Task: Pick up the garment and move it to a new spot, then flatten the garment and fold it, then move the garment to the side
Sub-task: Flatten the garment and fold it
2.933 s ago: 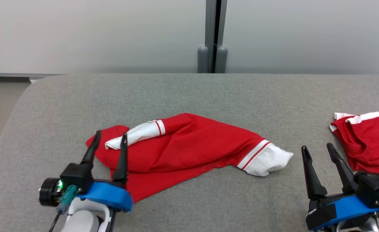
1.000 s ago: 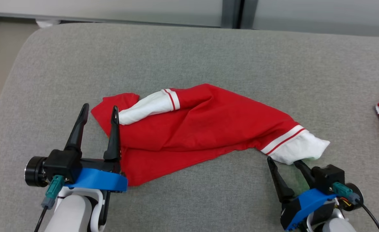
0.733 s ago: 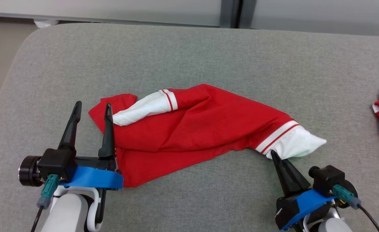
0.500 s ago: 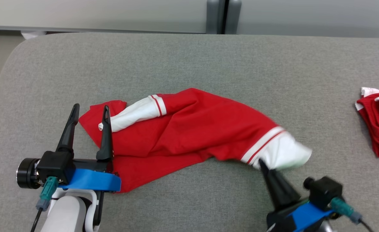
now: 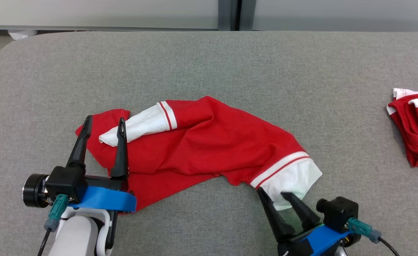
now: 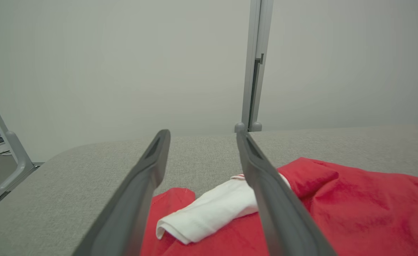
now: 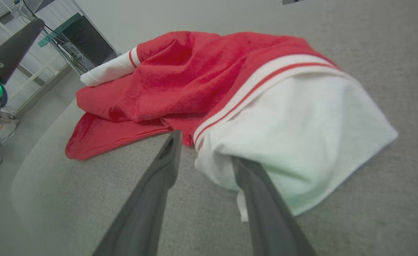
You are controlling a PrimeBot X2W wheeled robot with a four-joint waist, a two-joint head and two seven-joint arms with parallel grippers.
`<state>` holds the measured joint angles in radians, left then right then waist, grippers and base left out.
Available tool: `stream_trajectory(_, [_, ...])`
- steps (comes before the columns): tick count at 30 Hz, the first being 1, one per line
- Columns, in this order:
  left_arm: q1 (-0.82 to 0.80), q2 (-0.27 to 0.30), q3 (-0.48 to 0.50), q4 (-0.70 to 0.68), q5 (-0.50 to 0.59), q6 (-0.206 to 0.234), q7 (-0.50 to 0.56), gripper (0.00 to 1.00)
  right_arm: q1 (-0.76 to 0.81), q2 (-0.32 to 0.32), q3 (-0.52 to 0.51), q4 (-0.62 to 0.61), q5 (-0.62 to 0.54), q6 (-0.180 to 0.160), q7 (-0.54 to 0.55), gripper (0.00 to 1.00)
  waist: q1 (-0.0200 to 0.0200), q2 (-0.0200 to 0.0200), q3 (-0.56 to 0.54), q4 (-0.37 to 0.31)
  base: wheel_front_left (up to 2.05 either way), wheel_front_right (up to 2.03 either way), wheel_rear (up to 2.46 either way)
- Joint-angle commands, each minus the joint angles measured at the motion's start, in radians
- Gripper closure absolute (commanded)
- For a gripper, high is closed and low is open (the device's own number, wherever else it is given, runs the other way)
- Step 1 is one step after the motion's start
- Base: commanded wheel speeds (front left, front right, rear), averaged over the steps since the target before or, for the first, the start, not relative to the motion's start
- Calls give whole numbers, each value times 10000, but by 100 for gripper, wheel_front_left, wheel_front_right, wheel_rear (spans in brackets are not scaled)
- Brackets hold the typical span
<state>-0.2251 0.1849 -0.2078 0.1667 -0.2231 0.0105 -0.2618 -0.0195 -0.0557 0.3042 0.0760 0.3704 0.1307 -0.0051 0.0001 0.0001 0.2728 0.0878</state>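
Barely started tbh. The red shirt (image 5: pixel 209 142) lies crumpled in the middle of the table (image 5: pixel 230 64), not lifted, flattened or folded yet. Right gripper (image 5: pixel 272 193) sits spread apart at the white sleeve (image 5: pixel 294 179) hem, nothing pinched. Left gripper (image 5: pixel 104 122) hangs open over the other end.

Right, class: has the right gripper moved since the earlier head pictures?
Yes. The right gripper has drawn back toward the robot, farther from the table's far edge, and its jaws, shut earlier, now stand open at the white cuff.
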Motion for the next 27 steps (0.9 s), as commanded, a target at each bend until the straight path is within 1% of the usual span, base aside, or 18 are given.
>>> stream_trajectory(1, [-129,-16,57,30,62,-32,-40,0,-131,-21,28,-68,-115,1,-187,0,-1,-1,9,-2,0,0,0])
stream_trajectory(4, [-54,-50,107,70,114,-50,-40,0,-259,-221,15,-428,-399,1,-482,0,-1,-1,-14,-38,0,0,0])
stream_trajectory(8, [150,-62,217,123,130,-31,-40,0,-86,-443,-157,-1240,-771,1,-612,0,-1,-1,-183,-141,0,0,0])
stream_trajectory(11, [264,-80,269,155,140,-16,-40,0,-4,-562,-464,-1919,-906,1,-654,0,-1,-1,-367,-207,0,0,0])
stream_trajectory(14, [406,-80,310,200,170,6,-40,0,18,-638,-1069,-2457,-1112,1,-699,0,-1,-1,-591,-267,0,0,0])
stream_trajectory(18, [614,-71,332,240,194,46,-40,0,82,-754,-2316,-2598,-1348,1,-767,0,-1,-1,-906,-337,0,0,0])
stream_trajectory(21, [785,-40,323,236,204,48,-40,0,209,-785,-3047,-2578,-1431,1,-684,0,-1,-1,-1066,-350,0,0,0])
stream_trajectory(24, [912,-9,315,209,189,58,-40,0,360,-769,-3396,-2587,-1487,1,-615,0,-1,-1,-1148,-346,0,0,0])
stream_trajectory(27, [965,5,327,169,152,73,-40,0,427,-730,-3470,-2604,-1517,1,-608,0,-1,-1,-1168,-346,0,0,0])
